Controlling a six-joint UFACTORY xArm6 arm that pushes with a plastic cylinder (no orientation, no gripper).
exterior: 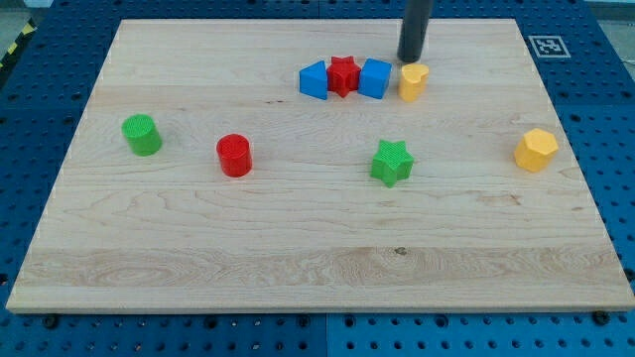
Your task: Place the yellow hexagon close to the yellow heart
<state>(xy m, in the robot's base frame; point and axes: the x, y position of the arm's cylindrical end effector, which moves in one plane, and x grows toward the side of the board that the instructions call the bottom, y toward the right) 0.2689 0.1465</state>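
The yellow hexagon (536, 150) lies near the board's right edge, at mid height. The yellow heart (413, 81) lies near the view's top, just right of centre, at the right end of a row of blocks. My tip (410, 59) stands just above the heart at its upper left, close to it or touching it. The hexagon is far from my tip, down and to the right.
A row left of the heart holds a blue block (314, 79), a red star (342, 74) and a blue cube (375, 77). A green star (392, 162) sits at centre right, a red cylinder (234, 156) at centre left, a green cylinder (141, 135) at far left.
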